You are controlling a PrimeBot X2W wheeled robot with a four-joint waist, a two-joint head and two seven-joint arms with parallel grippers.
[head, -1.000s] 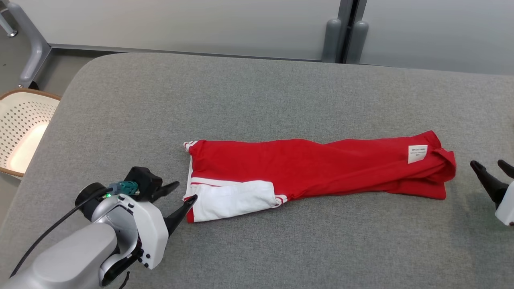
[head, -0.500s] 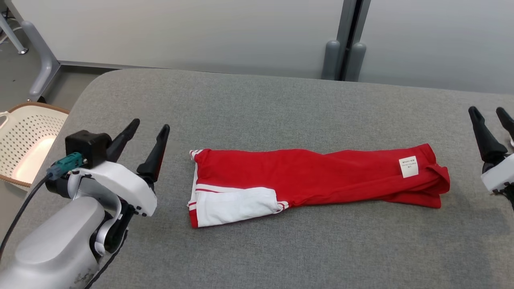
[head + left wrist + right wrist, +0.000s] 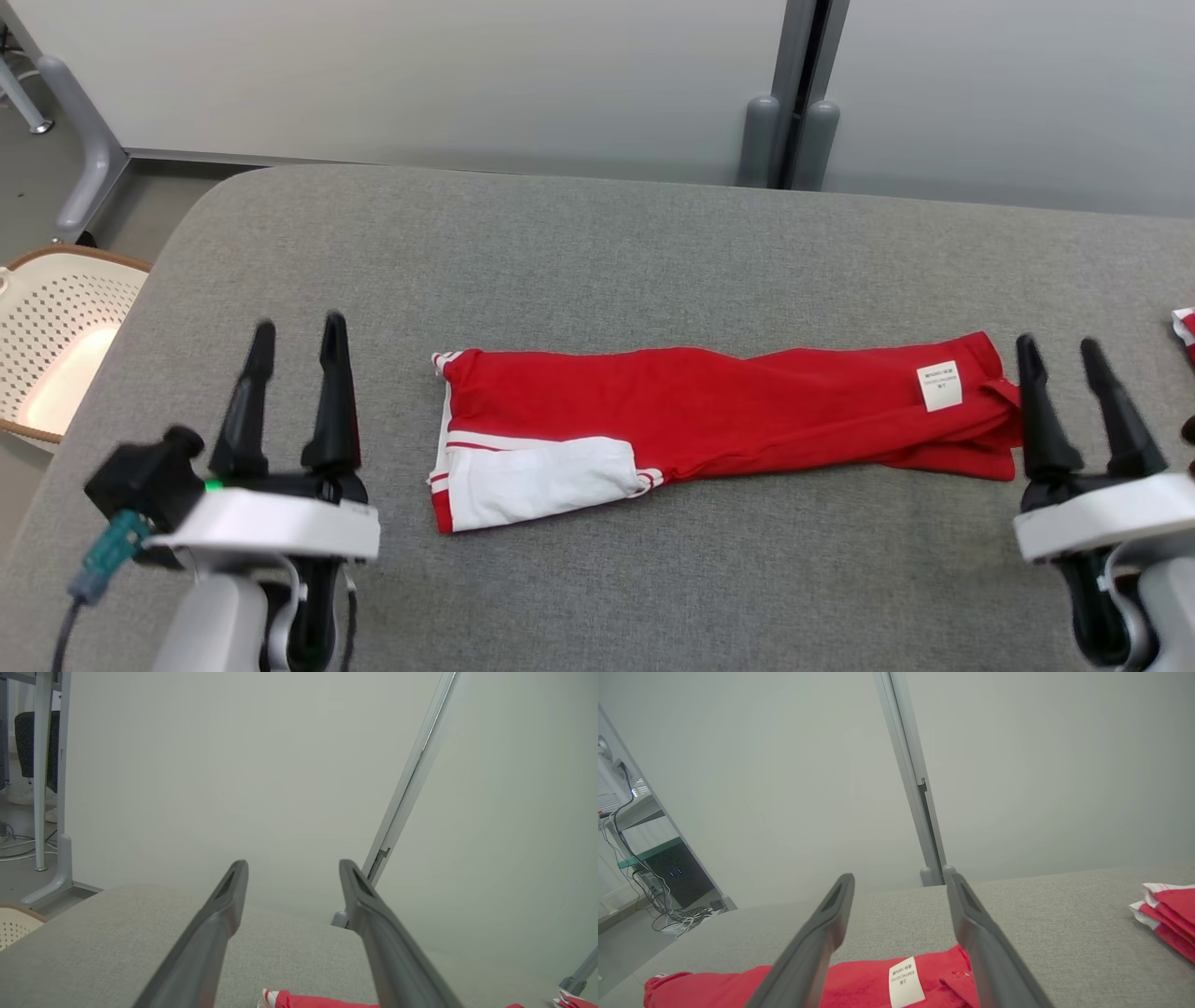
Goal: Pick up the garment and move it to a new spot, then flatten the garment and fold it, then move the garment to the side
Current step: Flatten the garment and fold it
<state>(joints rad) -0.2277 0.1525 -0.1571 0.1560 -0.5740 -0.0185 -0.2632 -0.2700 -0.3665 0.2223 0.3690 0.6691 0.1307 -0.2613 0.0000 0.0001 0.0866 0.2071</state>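
Office-like lab workspace: pale partition panels [image 3: 420, 84] on grey metal posts [image 3: 792, 56] behind a grey padded table [image 3: 597, 261]; a computer tower [image 3: 675, 877] with tangled floor cables [image 3: 668, 914] (far left) under a desk [image 3: 640, 807].

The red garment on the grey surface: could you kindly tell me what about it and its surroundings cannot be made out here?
- White label on the red garment: print too small to read, head view.
- Garment's lower layers: hidden under its top layer, head view.
- Red-and-white pile: cut off by the right edge, head and right wrist views.
- Perforated basket: cut off by the left edge, head view; contents unclear.
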